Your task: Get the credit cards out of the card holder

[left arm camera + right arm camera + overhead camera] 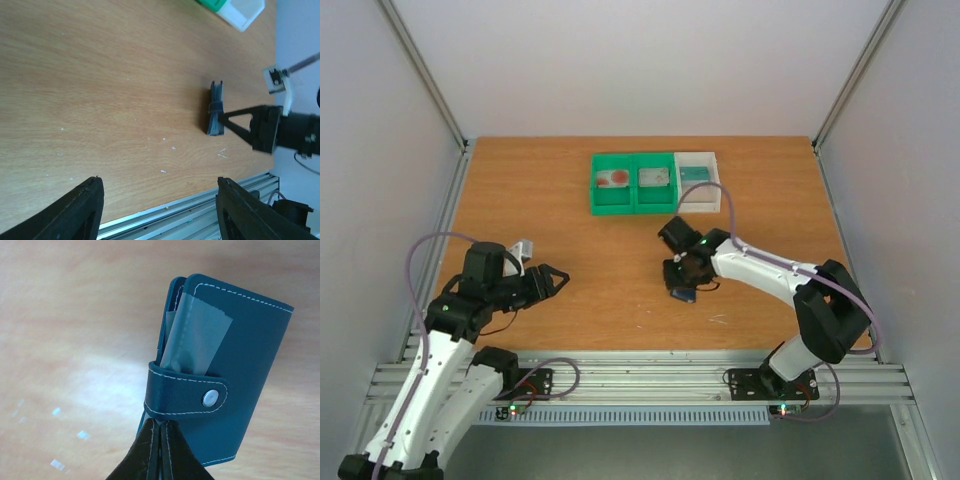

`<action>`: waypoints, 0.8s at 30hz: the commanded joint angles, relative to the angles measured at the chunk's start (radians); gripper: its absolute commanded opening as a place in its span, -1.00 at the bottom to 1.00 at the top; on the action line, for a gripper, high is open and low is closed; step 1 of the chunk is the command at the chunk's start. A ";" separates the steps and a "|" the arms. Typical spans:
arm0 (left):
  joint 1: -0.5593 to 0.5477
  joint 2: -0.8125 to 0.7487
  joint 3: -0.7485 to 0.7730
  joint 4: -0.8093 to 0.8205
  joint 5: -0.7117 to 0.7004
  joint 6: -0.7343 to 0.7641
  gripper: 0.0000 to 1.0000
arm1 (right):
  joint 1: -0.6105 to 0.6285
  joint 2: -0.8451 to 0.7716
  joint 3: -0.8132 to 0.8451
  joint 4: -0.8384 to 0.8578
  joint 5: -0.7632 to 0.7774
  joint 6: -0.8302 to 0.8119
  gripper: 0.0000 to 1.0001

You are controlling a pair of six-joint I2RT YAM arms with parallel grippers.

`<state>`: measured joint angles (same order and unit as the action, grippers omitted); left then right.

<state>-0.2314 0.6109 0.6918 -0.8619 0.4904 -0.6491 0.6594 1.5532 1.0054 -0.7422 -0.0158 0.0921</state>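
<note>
Two grippers are over your wooden table (590,325): your right gripper (683,284), near the middle, has its fingers clamped together on one edge of the dark blue card holder (245,355), which is folded shut with its snap strap (187,396) fastened and a clear sleeve (197,335) poking out past the strap. Your left gripper (561,282) hovers well to the left, fingers apart, nothing between them. Toward the far edge, a pale card with a red blotch (615,179) lies in the left compartment of the green bin (632,206), and a teal card (696,173) lies in the white bin (705,204) just beside it.
</note>
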 commanded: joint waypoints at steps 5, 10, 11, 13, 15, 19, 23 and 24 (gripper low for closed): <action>-0.086 0.089 -0.017 0.090 -0.045 -0.013 0.24 | 0.224 0.021 -0.008 0.086 -0.114 0.025 -0.94; -0.237 0.157 -0.032 0.194 -0.098 -0.059 0.24 | 0.229 -0.004 -0.008 0.063 -0.082 -0.006 -0.71; -0.260 0.172 -0.033 0.208 -0.113 -0.062 0.24 | 0.228 -0.011 -0.008 0.058 -0.074 -0.014 -0.65; -0.299 0.197 -0.038 0.237 -0.139 -0.071 0.25 | 0.227 -0.034 -0.012 0.059 -0.075 -0.041 -0.52; -0.336 0.219 -0.046 0.272 -0.152 -0.083 0.25 | 0.225 -0.056 -0.019 0.057 -0.069 -0.063 -0.41; -0.402 0.263 -0.063 0.345 -0.192 -0.109 0.25 | 0.147 -0.066 -0.071 0.105 -0.127 -0.075 -0.37; -0.457 0.303 -0.086 0.437 -0.220 -0.118 0.25 | 0.061 -0.045 -0.102 0.164 -0.217 -0.112 -0.39; -0.461 0.314 -0.094 0.454 -0.223 -0.119 0.25 | 0.038 -0.036 -0.110 0.180 -0.241 -0.113 -0.40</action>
<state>-0.6621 0.8932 0.6266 -0.5594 0.3191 -0.7517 0.7612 1.5002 0.9218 -0.6315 -0.1654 0.0265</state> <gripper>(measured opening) 0.625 0.305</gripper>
